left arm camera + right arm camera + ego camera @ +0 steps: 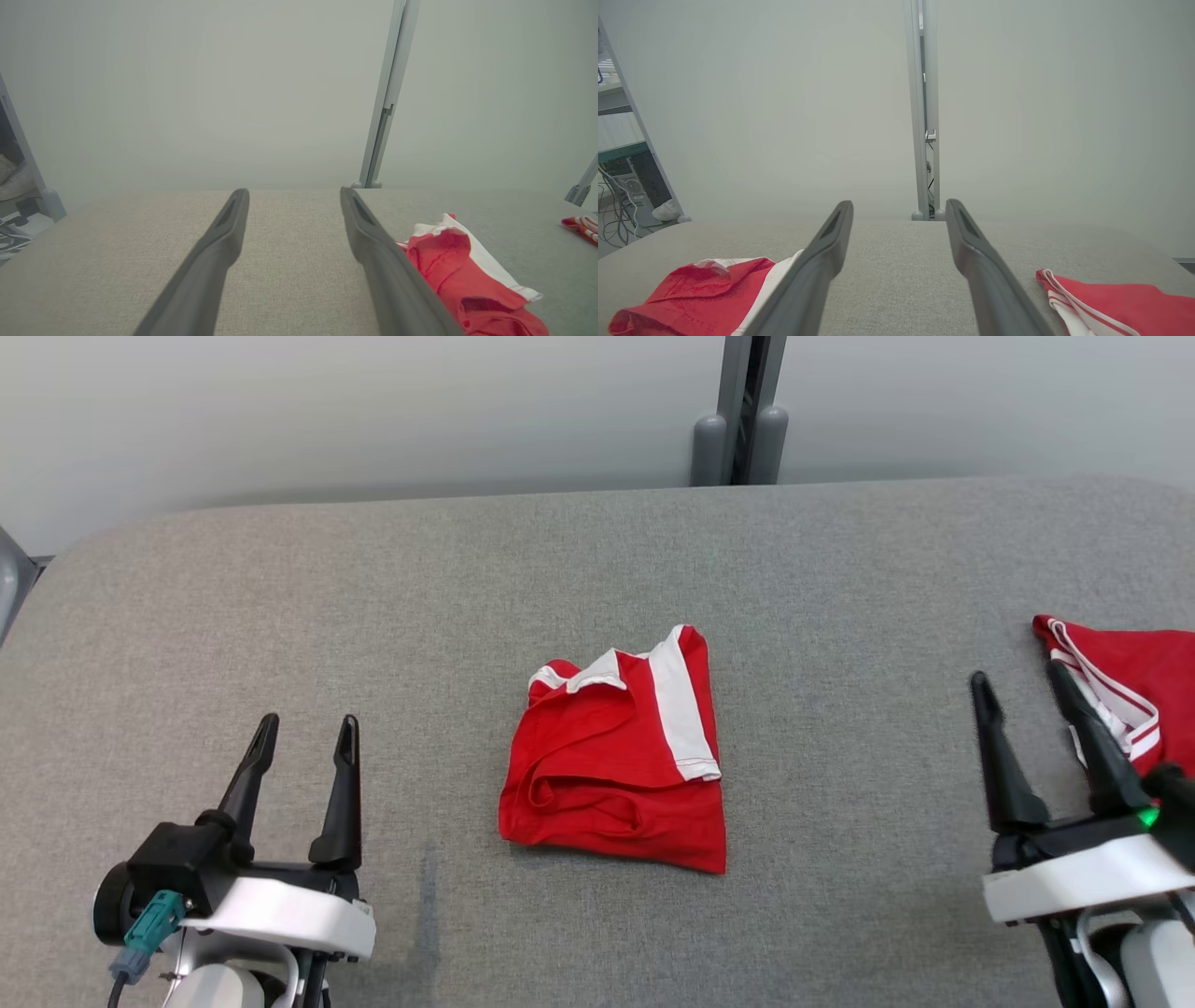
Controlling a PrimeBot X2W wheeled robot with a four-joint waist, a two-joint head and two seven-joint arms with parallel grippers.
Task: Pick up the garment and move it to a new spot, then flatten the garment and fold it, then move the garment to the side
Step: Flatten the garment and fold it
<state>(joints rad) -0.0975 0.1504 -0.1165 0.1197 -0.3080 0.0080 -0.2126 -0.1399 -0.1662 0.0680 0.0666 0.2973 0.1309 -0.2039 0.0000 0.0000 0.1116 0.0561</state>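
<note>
A red garment (616, 756) with white bands lies bunched and roughly folded in the middle of the grey padded table (467, 579). My left gripper (306, 726) stands open at the lower left, well clear of it, fingers pointing away from me. In the left wrist view the same garment (467, 280) shows to the right of the open fingers (215, 252). My right gripper (1019, 679) is open at the lower right, nothing between its fingers. The right wrist view has the garment (691, 294) at its lower left, partly behind one finger.
A second red cloth with white stripes (1134, 691) lies at the table's right edge, just past my right gripper, and shows again as the striped cloth (1115, 303). A grey post (742, 411) stands behind the table's far edge against a pale wall.
</note>
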